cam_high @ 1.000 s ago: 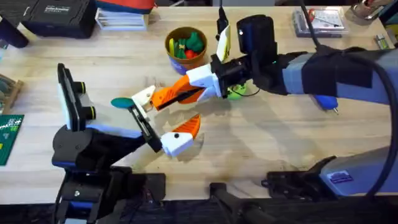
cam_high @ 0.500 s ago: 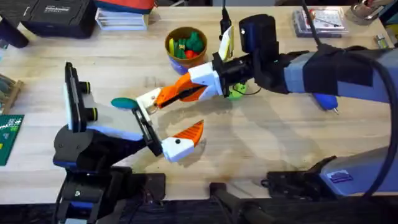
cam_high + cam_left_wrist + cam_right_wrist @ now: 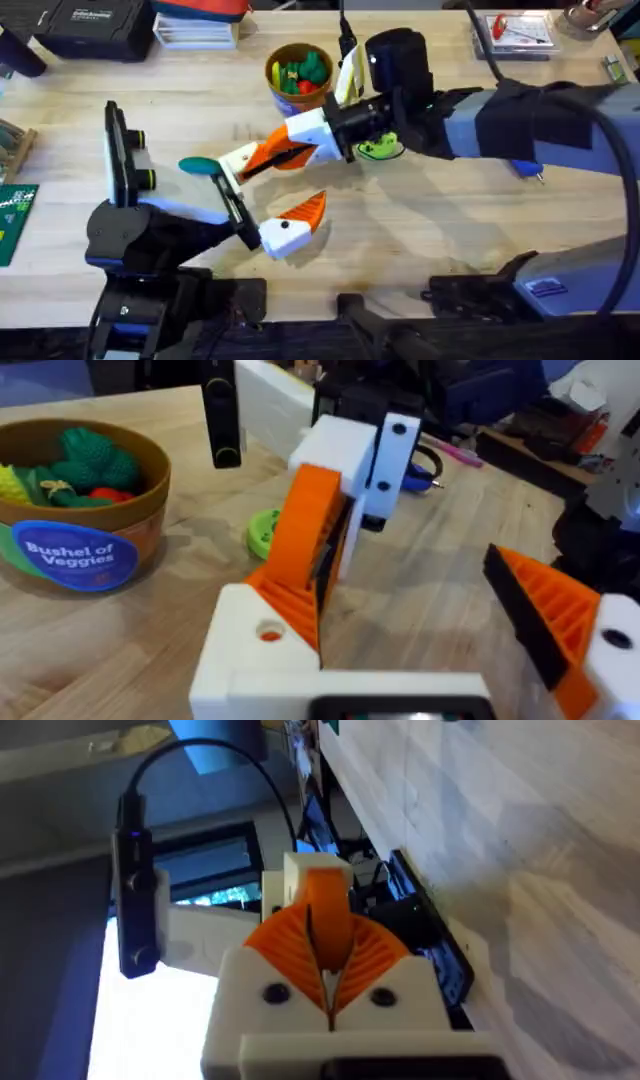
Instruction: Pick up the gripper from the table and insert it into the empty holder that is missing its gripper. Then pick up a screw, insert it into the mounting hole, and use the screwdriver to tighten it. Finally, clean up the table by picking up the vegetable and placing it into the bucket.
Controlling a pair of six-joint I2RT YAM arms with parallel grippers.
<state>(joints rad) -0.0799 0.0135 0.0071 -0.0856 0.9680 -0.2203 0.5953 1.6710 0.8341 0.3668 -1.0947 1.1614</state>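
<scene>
Two-handed fitting at the frame centre. Left gripper spread wide and kept low, probably as a steady support. Right gripper pressed together on the loose finger piece, held at the upper end of the left bar, apparently to seat it in the empty holder. Vegetable flat on the table, just left of that joint. Bucket at upper centre, with toy vegetables inside. Screwdriver at the right, partly under the right arm.
</scene>
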